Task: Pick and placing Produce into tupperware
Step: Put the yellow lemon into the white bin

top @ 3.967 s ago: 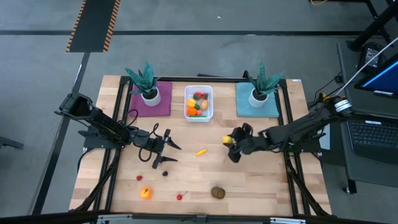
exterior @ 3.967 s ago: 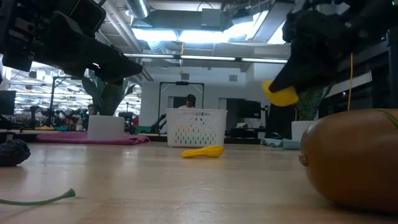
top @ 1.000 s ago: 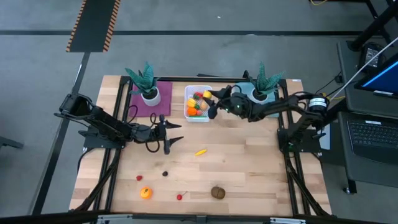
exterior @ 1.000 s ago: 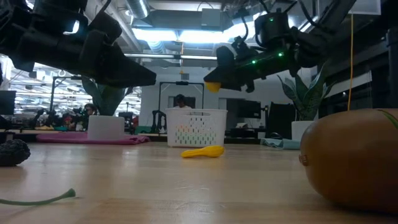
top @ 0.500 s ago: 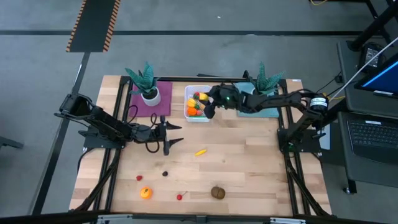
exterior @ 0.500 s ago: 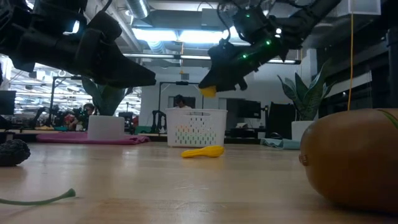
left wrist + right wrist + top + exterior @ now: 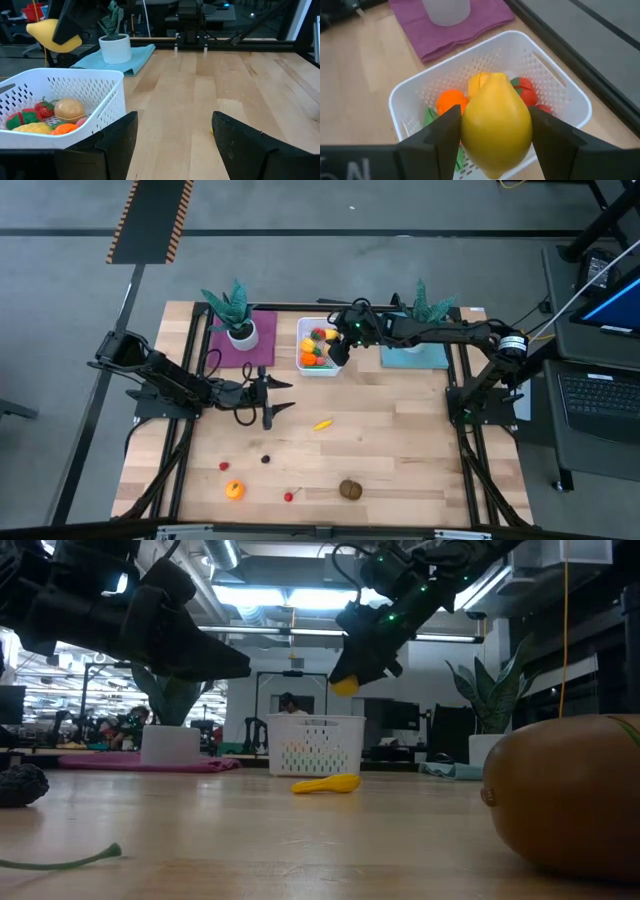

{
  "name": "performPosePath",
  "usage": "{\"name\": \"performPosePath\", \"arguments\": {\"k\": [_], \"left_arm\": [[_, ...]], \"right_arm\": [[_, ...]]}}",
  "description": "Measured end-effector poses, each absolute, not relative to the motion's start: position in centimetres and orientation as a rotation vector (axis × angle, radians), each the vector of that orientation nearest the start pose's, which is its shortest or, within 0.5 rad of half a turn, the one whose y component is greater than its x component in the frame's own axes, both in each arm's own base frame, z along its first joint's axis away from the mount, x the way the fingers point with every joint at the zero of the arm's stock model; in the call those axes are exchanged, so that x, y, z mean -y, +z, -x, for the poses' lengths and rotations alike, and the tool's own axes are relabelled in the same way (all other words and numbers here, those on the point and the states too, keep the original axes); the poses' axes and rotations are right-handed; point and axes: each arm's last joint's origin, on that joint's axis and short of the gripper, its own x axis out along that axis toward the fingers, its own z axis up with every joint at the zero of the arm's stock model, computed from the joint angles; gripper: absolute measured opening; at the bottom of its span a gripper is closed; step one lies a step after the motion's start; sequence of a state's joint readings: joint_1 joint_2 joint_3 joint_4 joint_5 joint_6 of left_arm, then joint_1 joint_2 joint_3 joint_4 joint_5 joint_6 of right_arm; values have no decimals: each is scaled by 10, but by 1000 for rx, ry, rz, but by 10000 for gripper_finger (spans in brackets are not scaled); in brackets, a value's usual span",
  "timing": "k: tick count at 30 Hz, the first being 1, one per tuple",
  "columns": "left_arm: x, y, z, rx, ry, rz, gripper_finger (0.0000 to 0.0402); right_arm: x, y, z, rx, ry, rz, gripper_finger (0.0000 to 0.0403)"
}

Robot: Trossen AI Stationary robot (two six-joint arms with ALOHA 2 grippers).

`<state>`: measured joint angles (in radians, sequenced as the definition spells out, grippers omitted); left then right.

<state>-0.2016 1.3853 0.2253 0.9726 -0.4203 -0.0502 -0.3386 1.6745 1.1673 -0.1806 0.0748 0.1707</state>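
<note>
Carried from mid-worktop four seconds back to a spot above the tupperware point(image 7: 319, 346), the yellow lemon point(image 7: 496, 125) now, clamped between the right gripper point(image 7: 338, 343) fingers point(image 7: 436, 137) and hanging over the tub's right-hand rim, clear of the contents. Seen through the right wrist camera: lemon directly over the white tub point(image 7: 559, 95), with an orange piece point(image 7: 451, 101), red pieces and a green piece lying inside. Same lemon point(image 7: 344, 686) in the low view, held high above the perforated tub point(image 7: 315, 747) at the far side of the worktop point(image 7: 400, 440). Left gripper point(image 7: 268, 395) parked low over the worktop left of centre, fingers point(image 7: 112, 142) spread apart and holding nothing, pointed towards the tub; shifted level towards the tub since four seconds ago, unmoved over the last second. Loose produce on the wood: yellow banana point(image 7: 322, 423) near the middle, just right of the left gripper; brown kiwi point(image 7: 350, 489) near the front edge; orange point(image 7: 233, 490) at front left; small red piece point(image 7: 289, 496) between those two; another red piece point(image 7: 224, 466) and a dark piece point(image 7: 265, 459) further left. Behind, two teal spiky plants point(image 7: 234, 310) in white pots on a purple mat point(image 7: 262, 345) and a teal mat point(image 7: 420, 354), flanking the tub
</note>
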Motion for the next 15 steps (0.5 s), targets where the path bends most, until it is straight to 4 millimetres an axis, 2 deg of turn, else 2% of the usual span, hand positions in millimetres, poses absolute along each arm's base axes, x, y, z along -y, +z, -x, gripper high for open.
{"name": "performPosePath", "arguments": {"k": [11, 15], "left_arm": [[32, 145, -215, -174, 223, -8, 247], [32, 145, -215, -174, 223, -8, 247]], "right_arm": [[124, 240, -348, -615, -429, -236, 207], [127, 233, -353, -610, -430, -232, 207]]}}
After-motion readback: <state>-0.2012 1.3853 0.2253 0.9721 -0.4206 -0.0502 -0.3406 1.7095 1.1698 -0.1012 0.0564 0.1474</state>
